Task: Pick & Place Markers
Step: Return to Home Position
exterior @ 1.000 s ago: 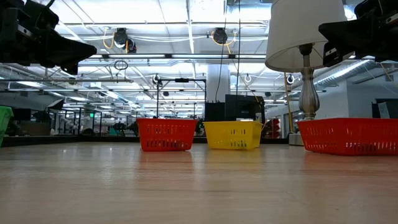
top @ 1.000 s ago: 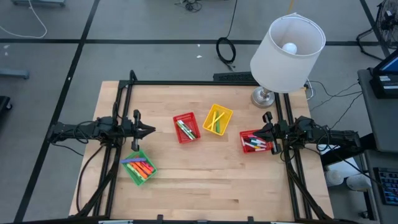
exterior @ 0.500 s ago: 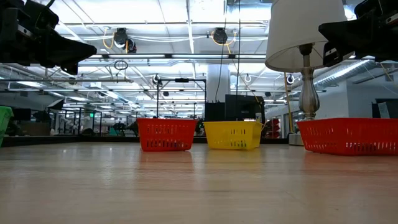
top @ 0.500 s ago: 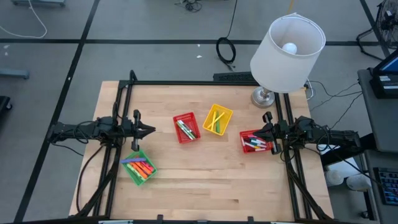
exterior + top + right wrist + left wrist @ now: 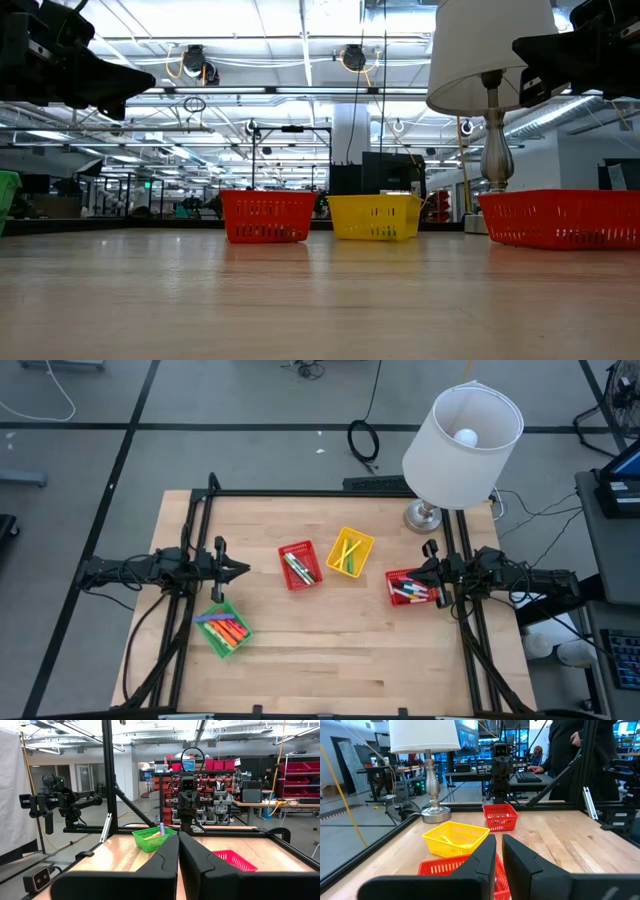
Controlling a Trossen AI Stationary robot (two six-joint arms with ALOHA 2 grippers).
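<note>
Nothing has moved: my left tool and right tool stay parked, both pinched shut and empty. The markers all lie in 4 baskets between and beside my tools, none on the desk. I judge sorting finished.

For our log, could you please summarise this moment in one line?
left claw: shut, left side | right claw: shut, over right red basket | markers: all binned
</note>
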